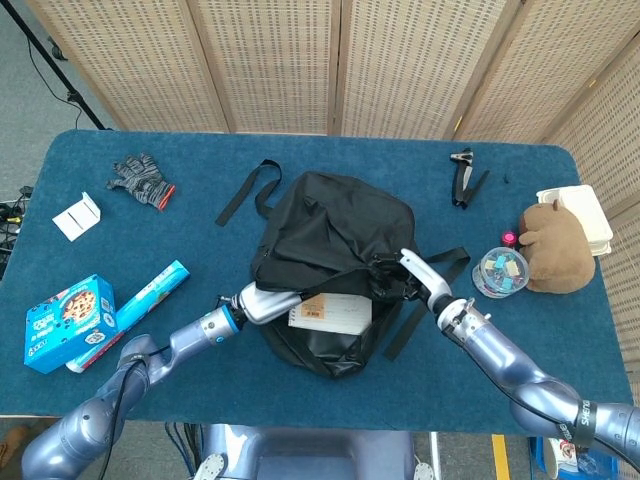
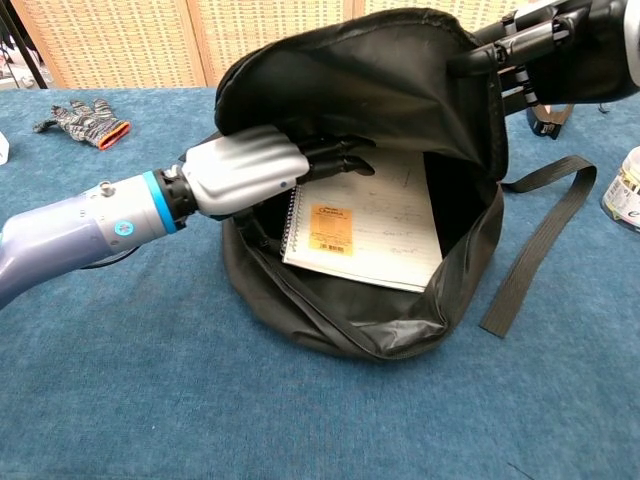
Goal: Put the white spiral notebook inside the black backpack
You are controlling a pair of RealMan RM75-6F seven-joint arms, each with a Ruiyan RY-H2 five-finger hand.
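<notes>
**Notebook lying in the open bag, last push to go**

Nearly at the end of the job. White spiral notebook [image 2: 362, 232] with an orange sticker lying flat inside the mouth of the soft black cloth backpack [image 1: 335, 228], on the blue bench [image 1: 120, 370]. Most of the page still showing through the opening, so not tucked deep yet.

Left robot hand [image 2: 262, 170] at the top left corner of the notebook, just inside the bag's rim. Dark fingers [image 2: 338, 155] stretched forward over the wire spiral edge, not wrapped round anything. Hard to tell whether touching the page or just above it. Looks like letting go, not holding.

Right robot hand [image 1: 415, 272] up at the right side of the opening, holding the top flap of the bag high so the mouth stays wide. Fingers mostly hidden by the black cloth.

Next, probably: nudge the notebook further down, then slide the left robot hand out without dragging the page back. After that, lower the flap. Careful of the spiral wire catching on the zip edge.
</notes>
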